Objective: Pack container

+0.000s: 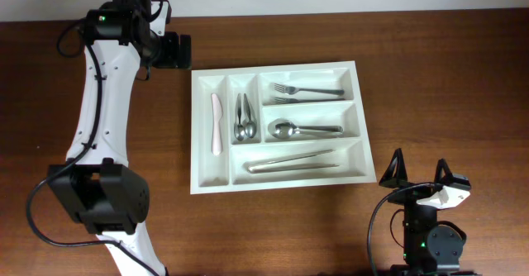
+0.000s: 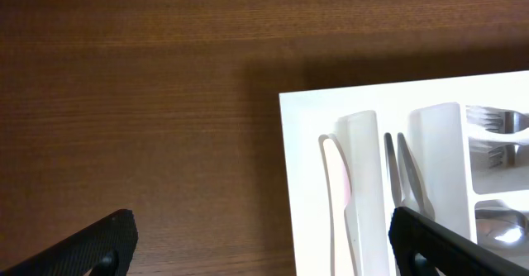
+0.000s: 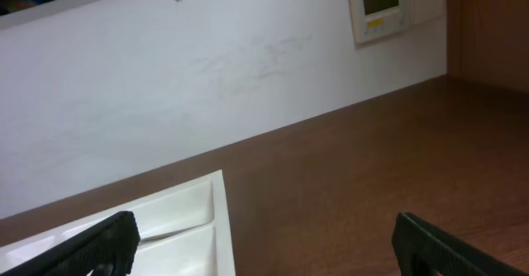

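The white cutlery tray (image 1: 198,135) lies in the middle of the brown table. Its two narrow upright compartments hold a white knife (image 1: 216,123) and small spoons (image 1: 245,116). Its long compartments hold forks (image 1: 307,90), a large spoon (image 1: 302,129) and long metal pieces (image 1: 293,163). My left gripper (image 1: 178,51) hovers off the tray's far left corner, open and empty. In the left wrist view (image 2: 260,247) the tray's corner (image 2: 302,160) lies beneath it. My right gripper (image 1: 420,168) is open and empty, off the tray's near right corner (image 3: 219,218), fingers wide apart (image 3: 264,247).
A white wall (image 3: 207,69) with a small control panel (image 3: 378,7) stands behind the table's far edge. Bare wood (image 1: 446,78) lies right of the tray and more (image 1: 33,111) to its left. The left arm (image 1: 103,119) stretches along the left side.
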